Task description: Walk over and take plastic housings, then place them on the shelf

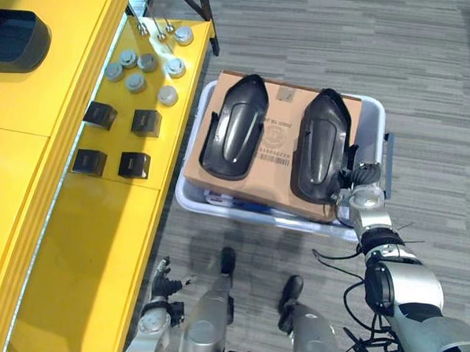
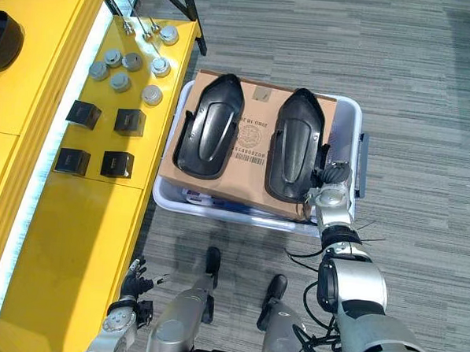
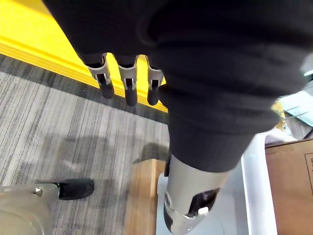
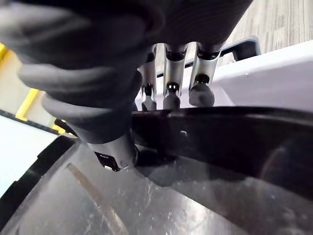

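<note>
Head cam: left housing (image 1: 233, 127) and right housing (image 1: 322, 145) lie on carton (image 1: 280, 151) over bin (image 1: 370, 120); my R hand (image 1: 361, 183) at right housing's edge, fingers hard to see. L wrist: L hand (image 3: 128, 83) straight-fingered, empty, near yellow shelf (image 3: 29, 29). R wrist: fingers (image 4: 172, 81) + thumb (image 4: 117, 149) pinch its rim.

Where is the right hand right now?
In the left eye view it is on the right side: the right hand has its fingers pinching the near rim of the right housing, which lies on cardboard atop the bin.
</note>
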Motion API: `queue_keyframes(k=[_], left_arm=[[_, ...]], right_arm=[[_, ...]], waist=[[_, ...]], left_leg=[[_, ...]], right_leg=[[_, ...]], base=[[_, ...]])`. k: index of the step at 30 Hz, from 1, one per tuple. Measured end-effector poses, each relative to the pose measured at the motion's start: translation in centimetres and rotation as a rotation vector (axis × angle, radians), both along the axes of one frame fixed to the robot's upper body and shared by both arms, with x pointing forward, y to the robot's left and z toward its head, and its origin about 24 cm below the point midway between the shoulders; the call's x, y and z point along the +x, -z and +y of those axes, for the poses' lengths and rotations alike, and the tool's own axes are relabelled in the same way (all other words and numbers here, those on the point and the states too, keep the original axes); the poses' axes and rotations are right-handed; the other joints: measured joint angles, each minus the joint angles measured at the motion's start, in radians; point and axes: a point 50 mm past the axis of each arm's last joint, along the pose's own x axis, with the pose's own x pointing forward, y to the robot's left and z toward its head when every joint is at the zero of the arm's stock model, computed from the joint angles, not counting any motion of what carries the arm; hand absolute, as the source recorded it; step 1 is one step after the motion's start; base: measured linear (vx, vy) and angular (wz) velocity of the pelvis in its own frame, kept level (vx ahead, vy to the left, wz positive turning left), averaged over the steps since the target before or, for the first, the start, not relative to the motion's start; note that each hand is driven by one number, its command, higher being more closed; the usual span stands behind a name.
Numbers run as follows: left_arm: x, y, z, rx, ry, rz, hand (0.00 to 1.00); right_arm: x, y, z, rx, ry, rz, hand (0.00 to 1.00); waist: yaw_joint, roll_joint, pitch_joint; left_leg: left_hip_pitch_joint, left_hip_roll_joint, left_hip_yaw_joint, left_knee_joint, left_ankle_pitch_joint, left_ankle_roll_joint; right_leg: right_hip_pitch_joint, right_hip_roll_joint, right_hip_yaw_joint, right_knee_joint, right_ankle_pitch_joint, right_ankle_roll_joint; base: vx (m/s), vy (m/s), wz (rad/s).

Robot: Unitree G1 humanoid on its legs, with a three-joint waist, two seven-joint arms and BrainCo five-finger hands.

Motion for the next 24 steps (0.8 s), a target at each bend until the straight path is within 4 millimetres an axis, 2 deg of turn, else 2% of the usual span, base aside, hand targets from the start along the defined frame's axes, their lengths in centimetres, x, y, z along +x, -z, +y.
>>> queue_keyframes(k=[5,9,13,14,17,19,24], left_arm=[[-0.1,0.0,0.0,-0.003,-0.003,0.004,0.00],[-0.5,-0.5,0.2,-0.011,-0.010,-0.025,0.00],[-0.3,-1.4,0.2,-0.019,-0.011,-0.074,0.00],[-0.5,-1.6,0.3,-0.020,-0.017,-0.085,0.00],[-0.7,-2.3,0.5,-0.026,-0.044,-0.124,0.00],[-0.5,-3.1,0.3,-0.033,-0.045,-0.165,0.00],[1.0,-7.5,-0.4,-0.055,-0.040,-0.381,0.00]], right_arm=[[-2.3,0.9,0.1,-0.020,-0.014,-0.055,1.00],[-5.3,1.9,0.4,-0.024,0.002,-0.104,1.00],[-7.2,1.9,0.5,-0.060,0.019,-0.145,1.00],[-7.5,1.6,0.8,-0.056,0.026,-0.168,1.00],[-8.3,0.8,1.1,-0.071,0.027,-0.231,1.00],[-8.9,0.6,1.0,-0.091,0.036,-0.250,1.00],[-10.0,-0.6,1.7,-0.115,0.029,-0.320,1.00]], waist=[[-0.004,-0.007,-0.008],[-0.008,-0.033,-0.079],[-0.019,-0.047,-0.120],[-0.030,-0.049,-0.132],[-0.035,-0.047,-0.173],[-0.035,-0.048,-0.192],[-0.035,-0.047,-0.219]], left_leg=[[0.012,0.001,0.010,0.000,0.000,0.000],[0.014,0.000,0.010,-0.001,-0.001,0.000],[0.042,0.000,0.007,-0.002,-0.002,0.002],[0.042,0.000,0.007,-0.002,-0.003,0.002],[0.045,0.000,0.007,-0.002,-0.006,0.007],[0.052,0.001,0.007,-0.005,-0.012,0.014],[0.067,0.001,0.008,-0.007,-0.017,0.015]], right_leg=[[0.002,-0.001,0.012,0.009,0.000,0.000],[0.003,-0.002,0.013,0.009,-0.004,0.005],[0.036,-0.003,0.007,0.004,-0.012,0.018],[0.037,-0.003,0.006,0.001,-0.014,0.020],[0.038,-0.002,0.010,-0.001,-0.014,0.021],[0.045,-0.001,0.012,-0.001,-0.015,0.022],[0.060,0.000,0.014,-0.001,-0.016,0.024]], base=[[0.00,0.010,-0.05],[0.01,0.003,-0.01],[0.01,0.006,0.05],[-0.02,0.025,0.04],[0.00,0.007,-0.01],[0.00,0.000,0.00],[0.02,0.000,0.00]])
